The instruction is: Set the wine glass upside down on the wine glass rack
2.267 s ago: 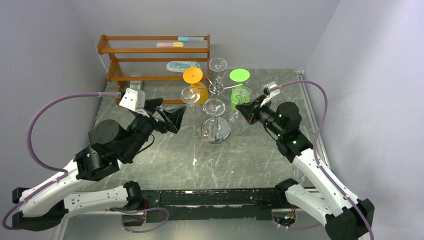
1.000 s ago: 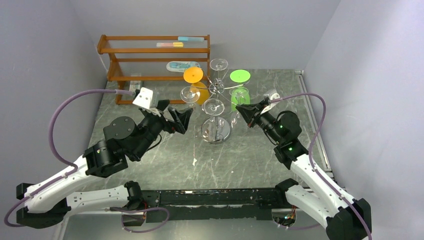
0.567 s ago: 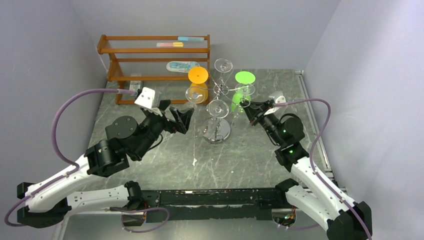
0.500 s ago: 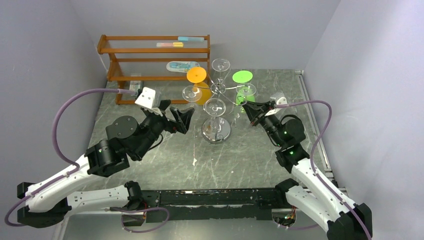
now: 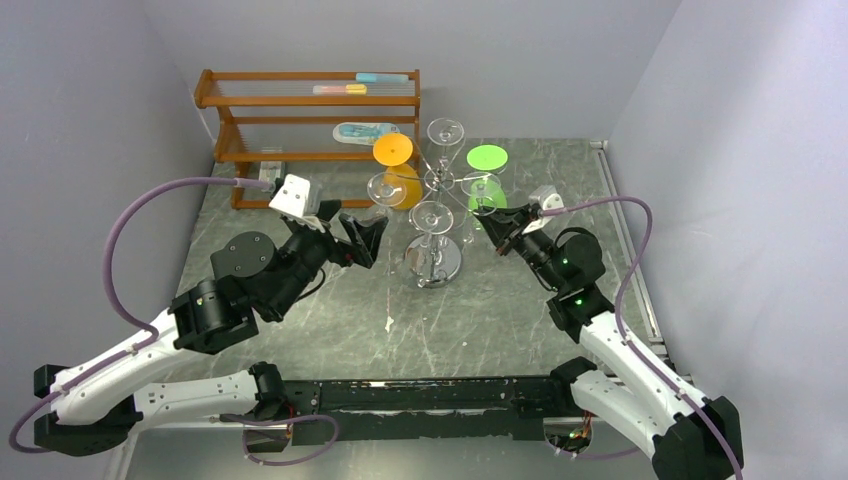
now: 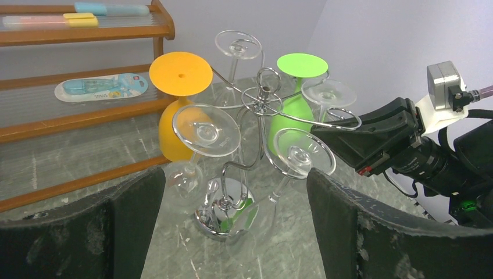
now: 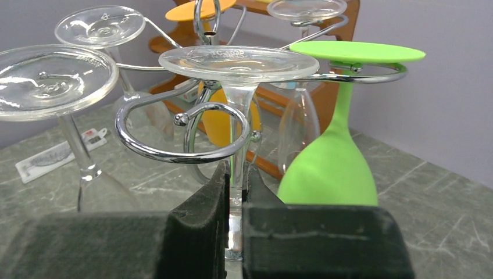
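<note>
1. Grey marbled tabletop (image 5: pixel 480 320) is carrying everything you are working with.
2. Your right gripper (image 7: pixel 235 192) is clamping its jaws on the stem of the clear wine glass (image 7: pixel 238 63). The glass is hanging bowl-down, its foot just above a curled arm of the wine glass rack (image 7: pixel 174 158). Whether the stem is sitting inside that loop, I cannot tell.
3. You are handling something that looks light, rigid, slick and brittle. The stem is the sensible hold; squeezing hard or knocking the chrome is likely risking a crack.
4. Your left gripper (image 5: pixel 362 238) is hovering beside the rack, jaws wide apart and holding nothing.
5. The rack is also carrying an orange glass (image 6: pixel 180 72), a green glass (image 7: pixel 331 168) and three other clear glasses, all inverted.
6. Behind, the wooden shelf (image 5: pixel 300 100) is holding a packaged item (image 6: pixel 102 87) and pastel pieces up top.
</note>
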Controlling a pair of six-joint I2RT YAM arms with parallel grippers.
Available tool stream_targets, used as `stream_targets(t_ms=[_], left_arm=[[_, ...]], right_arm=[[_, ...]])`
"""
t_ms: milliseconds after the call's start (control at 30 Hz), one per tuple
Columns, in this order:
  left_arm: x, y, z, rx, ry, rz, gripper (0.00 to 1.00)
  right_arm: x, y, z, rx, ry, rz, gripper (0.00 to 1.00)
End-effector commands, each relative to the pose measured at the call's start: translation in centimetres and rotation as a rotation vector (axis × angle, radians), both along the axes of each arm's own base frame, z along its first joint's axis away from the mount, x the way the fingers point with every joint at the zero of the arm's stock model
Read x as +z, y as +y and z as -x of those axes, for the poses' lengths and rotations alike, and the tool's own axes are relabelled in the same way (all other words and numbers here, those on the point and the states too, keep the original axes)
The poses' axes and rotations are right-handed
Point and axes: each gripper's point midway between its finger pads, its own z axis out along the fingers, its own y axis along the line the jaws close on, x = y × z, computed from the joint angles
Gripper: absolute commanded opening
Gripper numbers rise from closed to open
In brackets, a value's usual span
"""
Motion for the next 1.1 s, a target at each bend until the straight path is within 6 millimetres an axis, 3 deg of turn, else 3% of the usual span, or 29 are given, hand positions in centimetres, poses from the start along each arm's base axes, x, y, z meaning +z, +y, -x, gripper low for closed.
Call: stream_targets(t_ms=[0, 233, 567, 867, 1067], left_arm=[[0.6, 0.5, 0.2, 0.003, -0.004, 0.014, 0.95], [0.6, 0.6, 0.2, 0.005, -0.004, 0.013, 0.95], [0.4, 0.7, 0.2, 0.006, -0.002, 0.015, 0.95], [0.4, 0.9, 0.3, 0.005, -0.001, 0.02, 0.95], [0.5, 0.9, 0.4, 0.003, -0.001, 0.023, 0.95]], right_arm=[[2.6, 1.1, 1.4, 0.093, -0.098, 0.0, 0.0], [2.7, 1.7, 2.5, 0.157, -0.123, 0.004, 0.0], [3.3, 0.5, 3.1, 0.102, -0.152, -0.043, 0.0], [2.9, -1.2, 2.5, -0.001, -0.131, -0.088, 0.0], [1.7, -0.9, 1.4, -0.013, -0.059, -0.061, 0.0]])
